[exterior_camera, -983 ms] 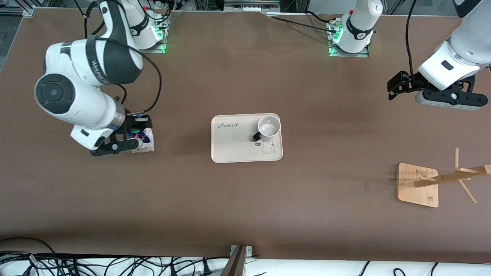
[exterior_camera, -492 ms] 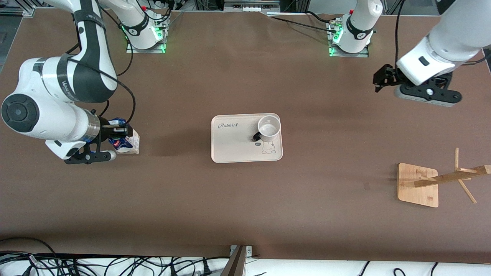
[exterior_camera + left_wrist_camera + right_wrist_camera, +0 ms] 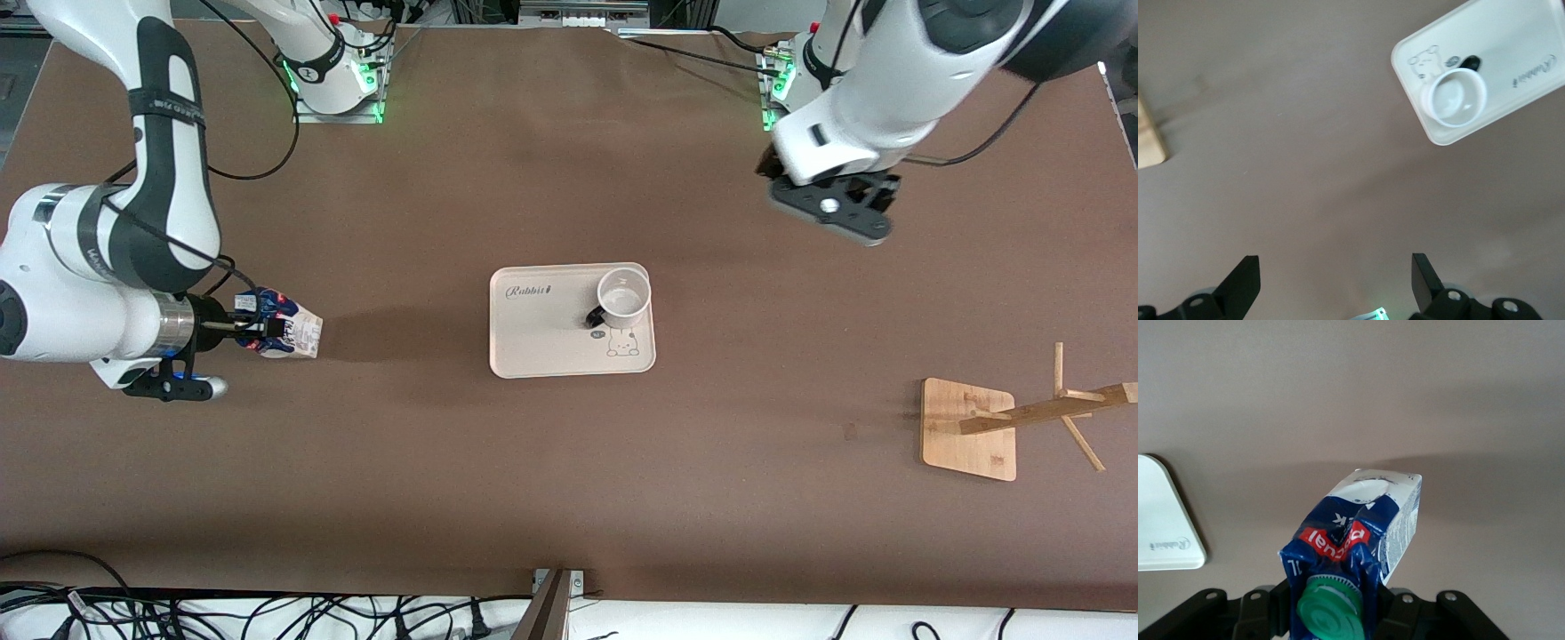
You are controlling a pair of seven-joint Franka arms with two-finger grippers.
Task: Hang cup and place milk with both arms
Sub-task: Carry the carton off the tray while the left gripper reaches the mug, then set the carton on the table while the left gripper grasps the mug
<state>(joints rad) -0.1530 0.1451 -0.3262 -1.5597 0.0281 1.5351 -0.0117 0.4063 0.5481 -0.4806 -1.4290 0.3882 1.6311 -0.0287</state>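
My right end effector (image 3: 244,327) clamps the milk (image 3: 286,331) for carrying trayward; left end effector (image 3: 1335,283), spread empty, overlooks the cup (image 3: 623,297).

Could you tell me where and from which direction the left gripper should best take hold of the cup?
Probably the cup's rim wall, coming straight down: it stands upright on the tray, mouth open upward. The thin black handle should stay free for hanging. The open left gripper hangs over bare table.
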